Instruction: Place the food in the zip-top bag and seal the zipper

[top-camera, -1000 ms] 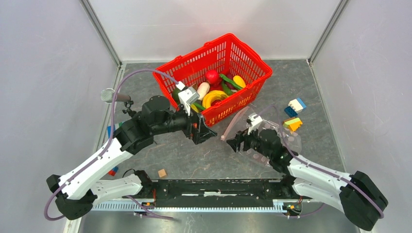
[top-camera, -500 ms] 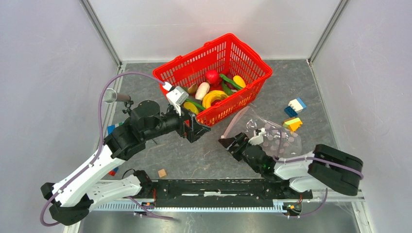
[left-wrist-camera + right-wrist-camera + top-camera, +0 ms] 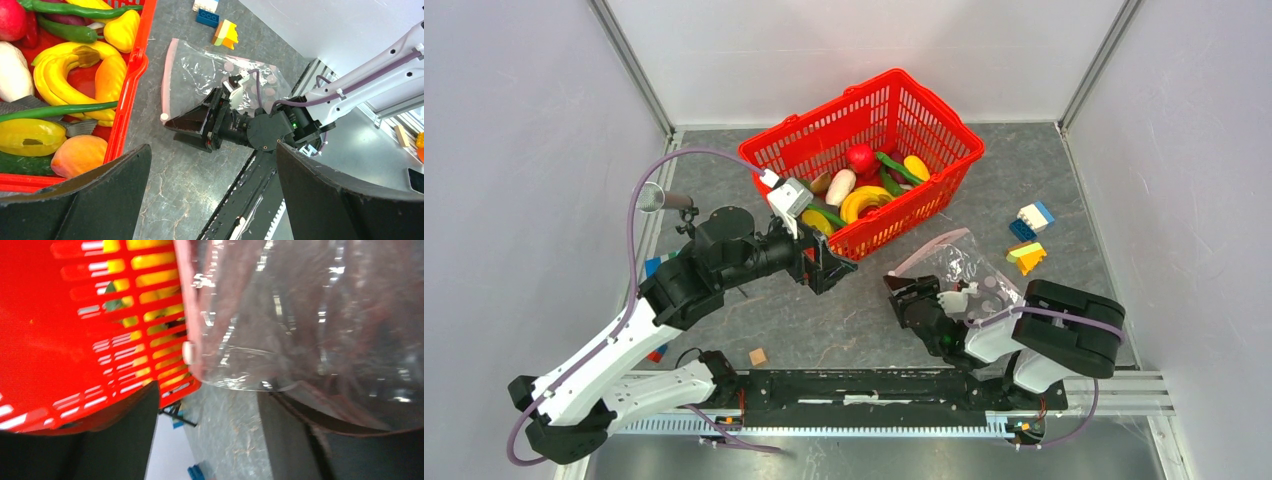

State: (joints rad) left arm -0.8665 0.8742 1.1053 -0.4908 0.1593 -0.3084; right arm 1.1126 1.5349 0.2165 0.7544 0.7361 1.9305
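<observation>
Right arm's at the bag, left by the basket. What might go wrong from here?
The zip-top bag lies flat and floppy; the right gripper, open at its zipper edge, may shove it along rather than catch it. That edge lies close to the red basket's wall, so lifting it might snag there. The food is heaped together; the open left gripper may take two pieces.

Your top view looks steeply down from above and behind the arm bases and covers the whole table [image 3: 824, 325], with the red basket [image 3: 902, 215] at 12 o'clock. Your left wrist camera looks out between its own fingers [image 3: 75, 200] toward 3 o'clock, catching the zip-top bag [image 3: 200, 65] and the right gripper [image 3: 182, 131]. Your right wrist camera sits blurringly close, facing 10 o'clock. All three views share the basket and bag.
</observation>
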